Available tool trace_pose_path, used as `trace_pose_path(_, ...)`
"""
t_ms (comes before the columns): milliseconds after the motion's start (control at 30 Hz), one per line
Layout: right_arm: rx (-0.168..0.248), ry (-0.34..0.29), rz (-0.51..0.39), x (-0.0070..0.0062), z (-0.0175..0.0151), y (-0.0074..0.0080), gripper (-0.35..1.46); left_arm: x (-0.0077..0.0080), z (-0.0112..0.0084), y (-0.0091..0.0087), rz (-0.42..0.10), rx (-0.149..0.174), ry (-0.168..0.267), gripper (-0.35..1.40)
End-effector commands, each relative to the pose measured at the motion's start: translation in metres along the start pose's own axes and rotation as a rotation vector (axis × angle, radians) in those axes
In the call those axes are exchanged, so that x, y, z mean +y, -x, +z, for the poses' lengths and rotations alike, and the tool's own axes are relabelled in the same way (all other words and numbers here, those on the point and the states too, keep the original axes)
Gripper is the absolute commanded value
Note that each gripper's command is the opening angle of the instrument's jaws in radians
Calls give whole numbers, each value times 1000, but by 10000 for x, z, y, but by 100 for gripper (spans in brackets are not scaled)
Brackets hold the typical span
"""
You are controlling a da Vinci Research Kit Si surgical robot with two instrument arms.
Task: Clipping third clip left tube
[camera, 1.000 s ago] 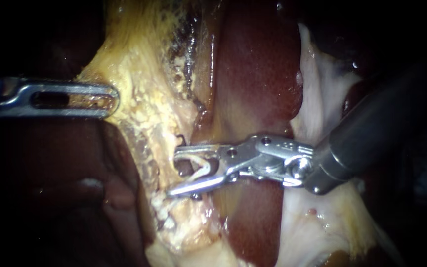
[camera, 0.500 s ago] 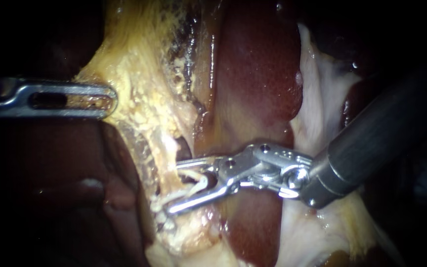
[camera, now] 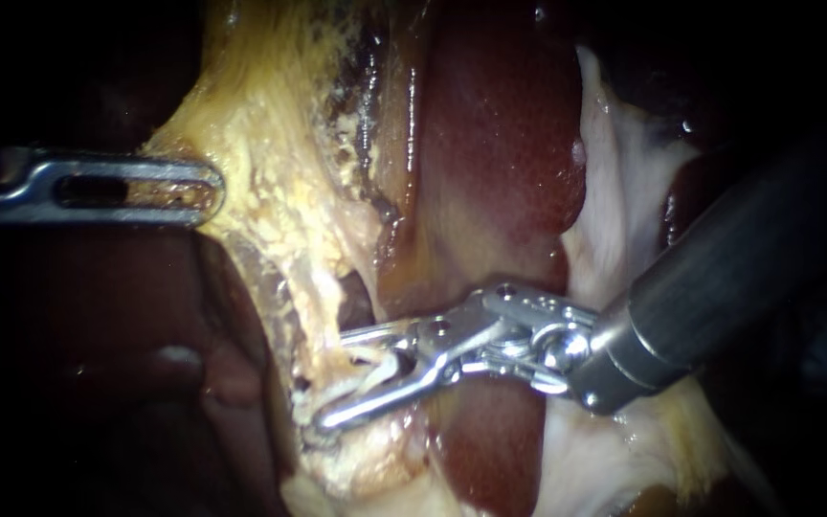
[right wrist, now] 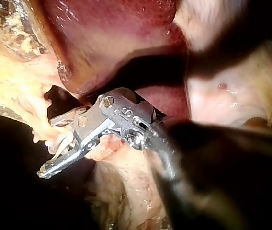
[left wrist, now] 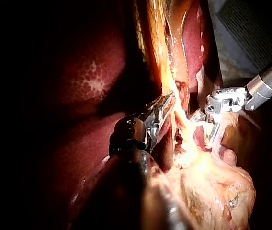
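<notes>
the right instrument is coming in from the right on a dark, smooth shaft with bright hinged metal at its end; its two slim jaws are standing apart in a narrow v, both bearing on the pale clip seated between them; the clip is lying along the jaws, its long axis slanting from upper right to lower left in the endoscope view, its open mouth pointing at the tube; the tube is showing as a pale yellow cord running up and down beside a dark gap, with the jaw tips reaching across its lower part; the left instrument is lying level, its flat slotted jaws closing on the crumbly yellow fat and drawing it taut; the liver is glistening dark red and smooth behind them; pale, glossy membrane is draping beside the right shaft
</notes>
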Motion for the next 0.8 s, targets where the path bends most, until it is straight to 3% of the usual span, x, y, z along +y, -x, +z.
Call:
trace_pose_path(33, -3, -8, -2, 5, 6, 0, 53, 0, 0, 0, 0, 0, 0, -35)
trace_pose_path(167, 18, -50, -1, 16, 22, -5, 53, 0, 0, 0, 0, 0, 0, -35)
trace_pose_path(367, 42, -89, 9, 13, 34, -12, 52, 0, 1, 0, 0, 0, 0, -35)
trace_pose_path(800, 129, -58, 32, 24, 12, -44, 47, 0, 1, 0, 0, 0, 0, -35)
